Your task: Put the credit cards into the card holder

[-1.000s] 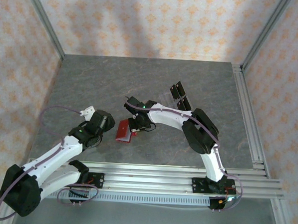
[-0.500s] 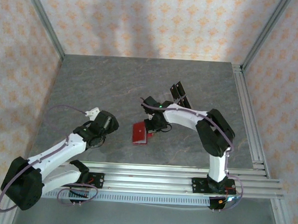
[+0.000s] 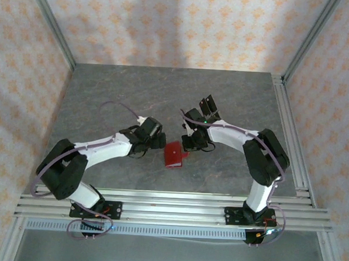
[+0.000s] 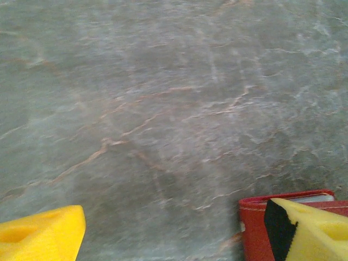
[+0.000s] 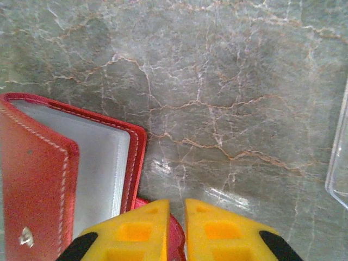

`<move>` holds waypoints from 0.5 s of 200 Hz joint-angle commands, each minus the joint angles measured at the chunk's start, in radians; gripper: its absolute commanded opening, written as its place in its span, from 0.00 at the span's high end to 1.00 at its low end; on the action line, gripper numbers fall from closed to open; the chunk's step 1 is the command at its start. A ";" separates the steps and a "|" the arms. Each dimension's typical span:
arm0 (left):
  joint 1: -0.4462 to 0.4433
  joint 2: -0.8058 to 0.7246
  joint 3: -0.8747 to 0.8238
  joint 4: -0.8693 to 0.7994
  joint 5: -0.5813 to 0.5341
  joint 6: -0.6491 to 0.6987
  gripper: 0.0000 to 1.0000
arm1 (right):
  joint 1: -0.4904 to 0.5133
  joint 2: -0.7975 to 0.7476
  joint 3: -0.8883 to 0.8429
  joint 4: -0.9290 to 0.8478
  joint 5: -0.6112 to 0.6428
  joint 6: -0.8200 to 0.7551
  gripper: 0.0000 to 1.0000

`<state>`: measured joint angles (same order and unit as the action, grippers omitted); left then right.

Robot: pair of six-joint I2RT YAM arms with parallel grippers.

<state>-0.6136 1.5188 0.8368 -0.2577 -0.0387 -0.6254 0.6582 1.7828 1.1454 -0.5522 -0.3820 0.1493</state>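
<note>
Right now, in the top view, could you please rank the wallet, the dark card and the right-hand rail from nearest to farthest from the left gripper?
From the left gripper:
1. The wallet, just to its right and slightly nearer the bases.
2. The dark card, farther back and to the right.
3. The rail, far off along the right edge.

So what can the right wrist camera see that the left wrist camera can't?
Right wrist camera: the wallet lying partly open, its pale inside pockets, a clear plastic edge at the far right, and the right gripper, fingers nearly together at the wallet's edge. Left wrist camera: the left gripper, fingers wide apart. Both: the red wallet and the grey table.
</note>
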 commanded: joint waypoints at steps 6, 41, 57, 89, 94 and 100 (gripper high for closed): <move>-0.008 0.040 0.042 0.035 0.076 0.085 0.14 | -0.011 -0.057 -0.023 0.024 -0.007 0.012 0.82; -0.033 0.069 0.040 0.040 0.086 0.083 0.15 | -0.014 -0.064 -0.035 0.027 -0.020 0.015 0.81; -0.043 0.072 0.034 0.039 0.081 0.078 0.15 | -0.015 -0.066 -0.043 0.026 -0.023 0.015 0.81; -0.063 0.084 0.033 0.008 0.042 0.078 0.16 | -0.018 -0.071 -0.055 0.025 -0.027 0.016 0.82; -0.066 0.087 0.032 0.004 0.035 0.077 0.16 | -0.020 -0.071 -0.056 0.025 -0.028 0.016 0.82; -0.070 0.090 0.032 0.001 0.029 0.077 0.16 | -0.020 -0.071 -0.058 0.026 -0.029 0.016 0.82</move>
<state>-0.6685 1.5944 0.8577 -0.2283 0.0372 -0.5663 0.6453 1.7432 1.1042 -0.5293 -0.4049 0.1570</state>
